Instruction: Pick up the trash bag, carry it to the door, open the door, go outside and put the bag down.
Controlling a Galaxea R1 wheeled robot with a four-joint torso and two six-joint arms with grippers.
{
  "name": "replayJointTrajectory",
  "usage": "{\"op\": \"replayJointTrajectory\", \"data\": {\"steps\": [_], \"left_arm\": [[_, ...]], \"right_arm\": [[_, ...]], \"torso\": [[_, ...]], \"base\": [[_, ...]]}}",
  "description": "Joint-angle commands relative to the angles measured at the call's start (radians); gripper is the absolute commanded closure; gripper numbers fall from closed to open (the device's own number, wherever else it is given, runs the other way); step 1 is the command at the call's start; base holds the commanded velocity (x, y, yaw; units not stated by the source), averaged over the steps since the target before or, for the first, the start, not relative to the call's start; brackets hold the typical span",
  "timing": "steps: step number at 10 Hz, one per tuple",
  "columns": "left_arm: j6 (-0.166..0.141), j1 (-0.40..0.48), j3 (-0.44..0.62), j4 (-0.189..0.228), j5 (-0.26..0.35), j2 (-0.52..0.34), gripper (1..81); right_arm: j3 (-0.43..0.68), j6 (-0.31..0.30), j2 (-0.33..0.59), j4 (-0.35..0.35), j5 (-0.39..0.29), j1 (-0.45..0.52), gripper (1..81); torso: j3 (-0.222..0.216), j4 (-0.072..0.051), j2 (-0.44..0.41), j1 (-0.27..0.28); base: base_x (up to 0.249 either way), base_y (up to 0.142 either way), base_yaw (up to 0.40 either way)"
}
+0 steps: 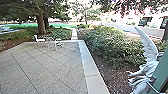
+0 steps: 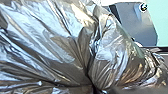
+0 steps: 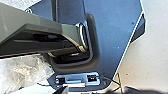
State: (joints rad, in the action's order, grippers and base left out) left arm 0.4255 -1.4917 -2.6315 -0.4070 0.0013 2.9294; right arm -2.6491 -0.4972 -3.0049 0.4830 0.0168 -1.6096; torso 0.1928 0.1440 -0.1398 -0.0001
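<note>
L gripper (image 2: 94,88) clenched on the shiny trash bag (image 2: 60,47), can't tell w/ R gripper tbh. Patio (image 1: 47,67) ahead, winged statue (image 1: 147,67) on R.

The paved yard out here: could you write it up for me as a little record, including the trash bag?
Setting: outdoors, paved yard
Edging: pale border along the paving
Furniture: white chair near the paving's far edge
Plants: leafy shrubs beyond the border; tree behind the chair
Ornament: winged statue, at the right
Trash bag: shiny, creased, bunched, close to the left wrist camera
</note>
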Motion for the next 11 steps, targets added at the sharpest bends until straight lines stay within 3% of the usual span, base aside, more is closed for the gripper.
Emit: {"op": "replayJointTrajectory", "data": {"steps": [1,11], "left_arm": [[0.006,0.04,0.005,0.001,0.069,-0.002,81.1],[0.006,0.041,0.001,0.001,0.066,0.005,81.1]], "right_arm": [[0.008,0.002,-0.004,-0.003,-0.047,0.036,1.0],[-0.012,-0.003,-0.018,-0.001,-0.064,0.052,1.0]], "torso": [[0.0,0.0,0.0,0.0],[0.0,0.0,0.0,0.0]], "base": [[0.0,0.0,0.0],[0.0,0.0,0.0]]}}
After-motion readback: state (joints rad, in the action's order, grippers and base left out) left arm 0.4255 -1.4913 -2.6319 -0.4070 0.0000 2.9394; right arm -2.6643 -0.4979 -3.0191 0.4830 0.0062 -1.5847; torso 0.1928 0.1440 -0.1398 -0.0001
